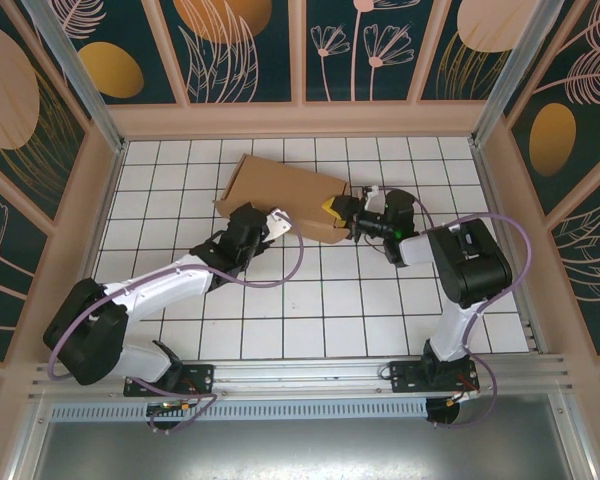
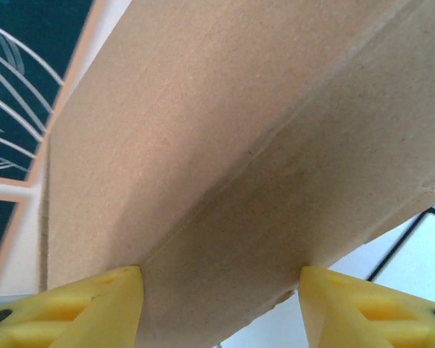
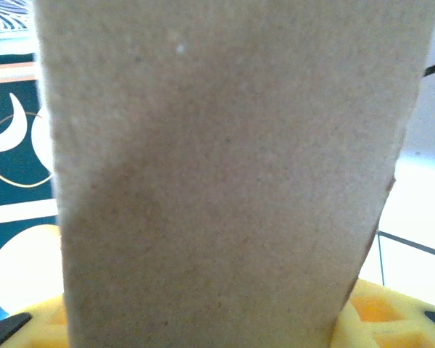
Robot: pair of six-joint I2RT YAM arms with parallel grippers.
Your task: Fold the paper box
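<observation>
White tiled surface (image 1: 380,330), floral-panel walls (image 1: 250,40). Arms reach far to paper box (image 1: 280,190): left end effector (image 2: 221,290) straddles edge, grip unclear; right end effector (image 1: 335,214) pinches right end.

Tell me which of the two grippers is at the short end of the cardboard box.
The right gripper: it meets the paper box at its short right end, cardboard between its yellow fingers. The left gripper is at the long near side.

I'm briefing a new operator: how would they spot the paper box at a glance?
Start at the white tiled table. Toward its far middle, between the left arm and right arm, lies the box. It is the only plain brown cardboard thing there.
</observation>
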